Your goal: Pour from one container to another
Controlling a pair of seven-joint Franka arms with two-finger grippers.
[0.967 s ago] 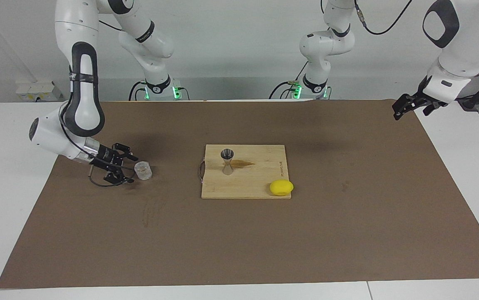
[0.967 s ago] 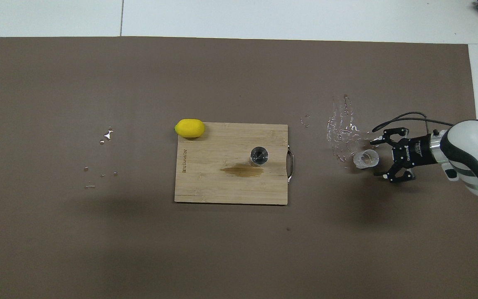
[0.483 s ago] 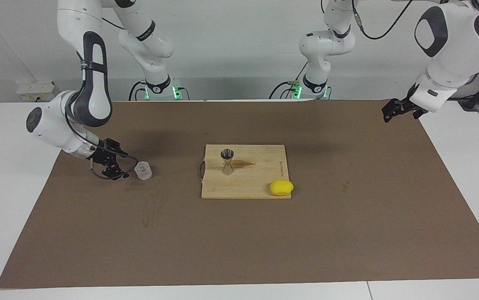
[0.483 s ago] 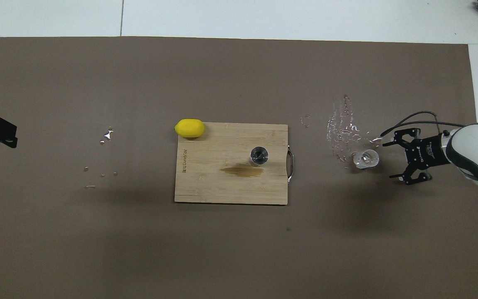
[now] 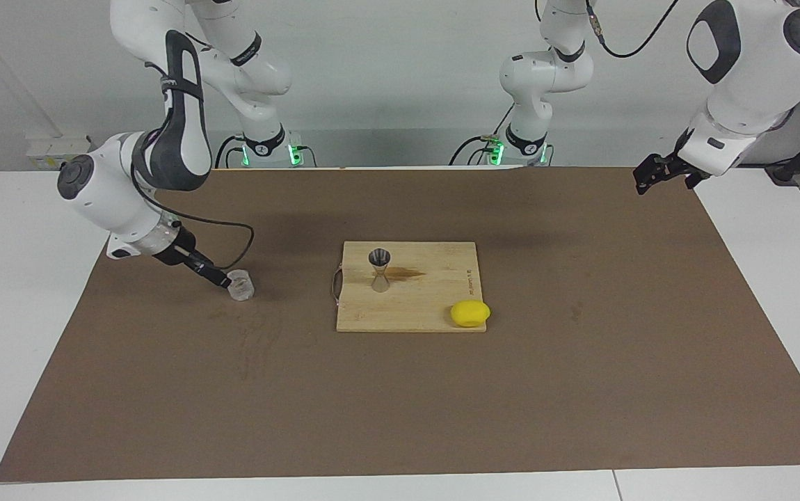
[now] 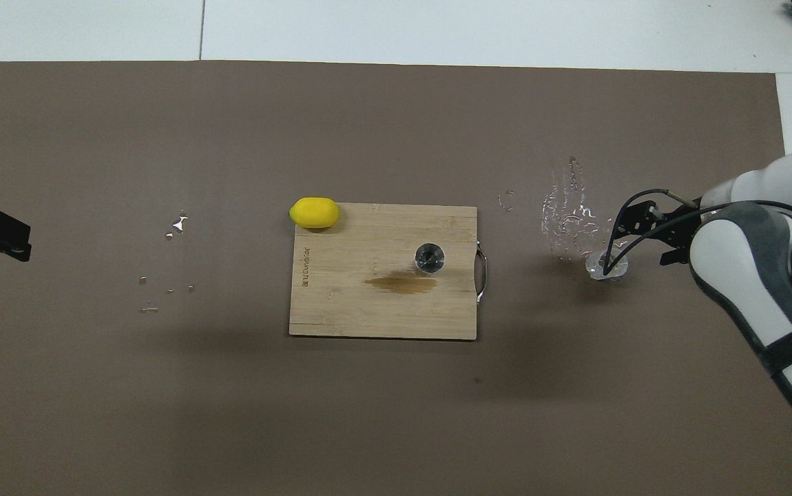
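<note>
Brown paper [image 5: 581, 390] covers the white table. On it lies a wooden cutting board [image 5: 435, 306], with a yellow lemon [image 5: 470, 313] at one corner and the metal jigger [image 5: 380, 269] standing upright. Toward my right arm's end sits the clear glass cup [image 5: 240, 285]. My right gripper [image 5: 221, 280] is just beside it, jaws spread wide. My left gripper [image 5: 652, 174] waits, open, empty.

Right gripper [image 5: 222, 280] beside glass cup [image 5: 241, 286]
</note>
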